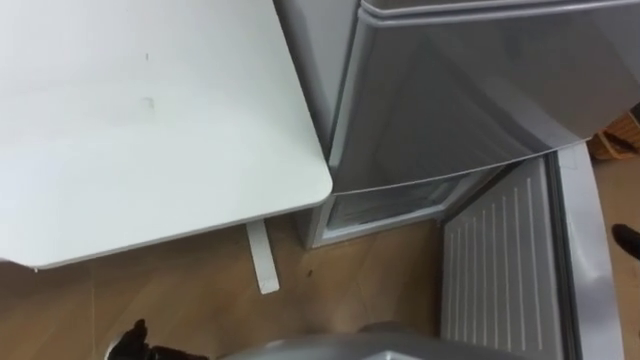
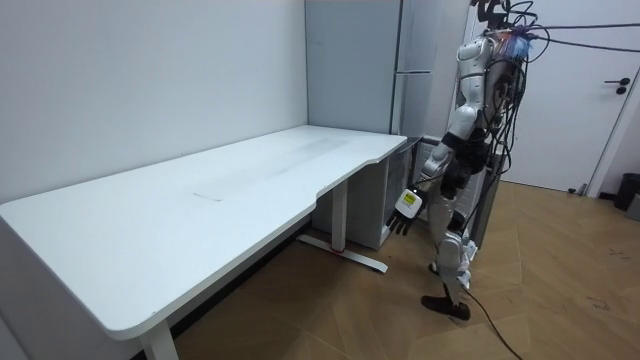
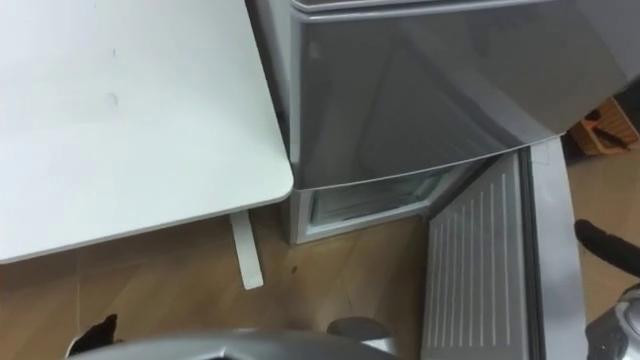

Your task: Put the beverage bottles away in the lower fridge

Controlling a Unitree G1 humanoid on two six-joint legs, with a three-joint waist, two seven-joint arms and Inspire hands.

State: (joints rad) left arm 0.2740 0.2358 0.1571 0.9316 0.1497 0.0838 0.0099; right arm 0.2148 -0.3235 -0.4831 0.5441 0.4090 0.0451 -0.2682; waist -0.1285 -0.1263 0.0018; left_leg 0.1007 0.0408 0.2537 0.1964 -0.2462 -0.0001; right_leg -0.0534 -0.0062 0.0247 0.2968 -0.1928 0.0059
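Note:
I stand on the wooden floor in front of a grey fridge (image 1: 450, 90), close beside the white table's end. Its lower door (image 1: 500, 260) is swung open to my right, with the ribbed white inner panel facing up at me. The lower compartment (image 1: 390, 205) shows as a pale opening under the upper door. My left hand (image 2: 407, 208) hangs at my side by the table, its fingers relaxed and holding nothing; it is also a dark shape at the bottom left (image 1: 132, 345). A dark shape at the right edge, beyond the open door, looks like my right hand (image 3: 603, 243).
The white table (image 1: 140, 120) fills the left, its rounded corner almost against the fridge. Its white foot bar (image 1: 262, 258) lies on the floor in front of the fridge. A brown wooden object (image 1: 620, 135) sits on the floor at the far right.

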